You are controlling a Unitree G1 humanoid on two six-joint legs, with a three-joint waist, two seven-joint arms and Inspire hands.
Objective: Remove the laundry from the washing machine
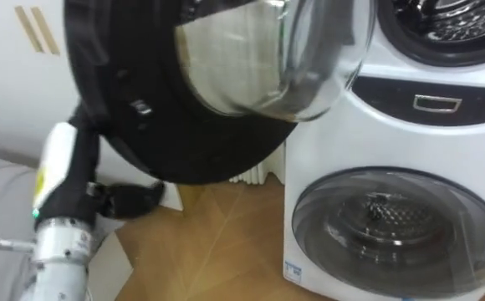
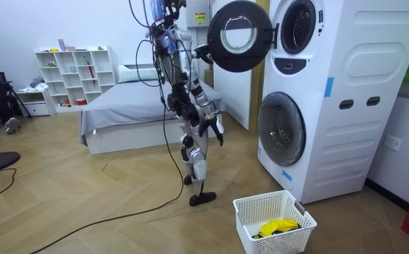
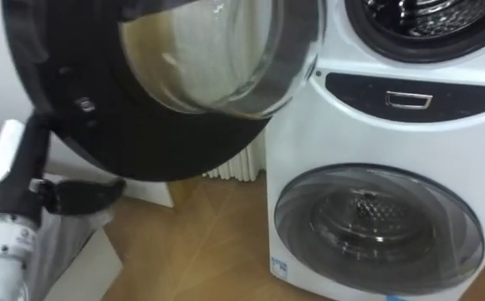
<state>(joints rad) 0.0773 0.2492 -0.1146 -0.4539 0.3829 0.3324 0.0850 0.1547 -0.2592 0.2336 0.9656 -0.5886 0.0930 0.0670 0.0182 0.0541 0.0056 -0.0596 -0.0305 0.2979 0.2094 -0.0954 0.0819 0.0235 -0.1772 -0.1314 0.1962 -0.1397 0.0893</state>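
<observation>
Left arm up and forward, left hand with fingers loosely straight; right hand low beside hip.

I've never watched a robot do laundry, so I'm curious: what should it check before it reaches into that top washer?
1. Upper door swung open: ok.
2. Upper drum loaded: cannot tell.
3. Left hand empty, fingers open, at the door's rim: ok.
4. Right hand free: ok.
5. Basket standing upright, open top: ok.
</observation>
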